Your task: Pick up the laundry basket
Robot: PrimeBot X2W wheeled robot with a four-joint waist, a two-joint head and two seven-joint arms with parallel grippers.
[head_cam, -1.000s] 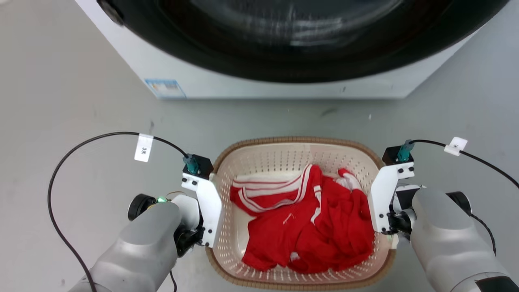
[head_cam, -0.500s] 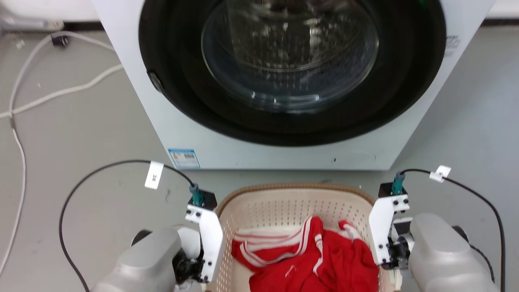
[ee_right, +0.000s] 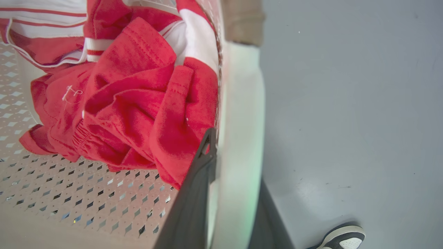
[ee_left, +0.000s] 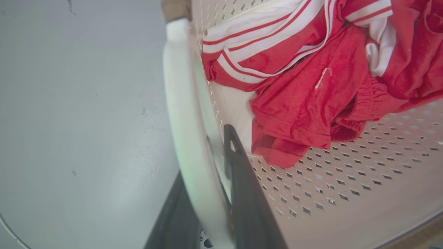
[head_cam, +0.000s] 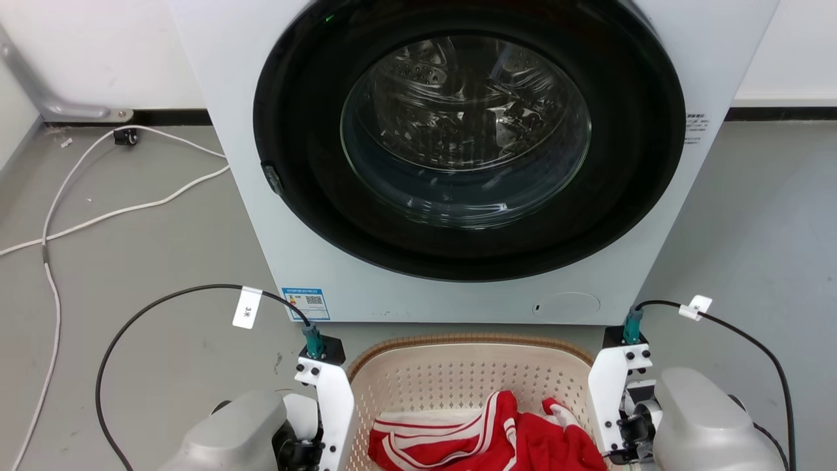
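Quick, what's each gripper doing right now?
Left gripper: shut on the left handle of the laundry basket.
Right gripper: shut on its right handle.

Laundry test space, washing machine [head_cam: 458,163] (front-loader), bare grey floor [head_cam: 131,261]

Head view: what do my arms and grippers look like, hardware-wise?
The left forearm and right forearm are rounded silver-grey shells. Each wrist has a white bracket with black screws, a teal connector and a black cable bearing a white tag. The grippers' fingers are long, dark and tapered.
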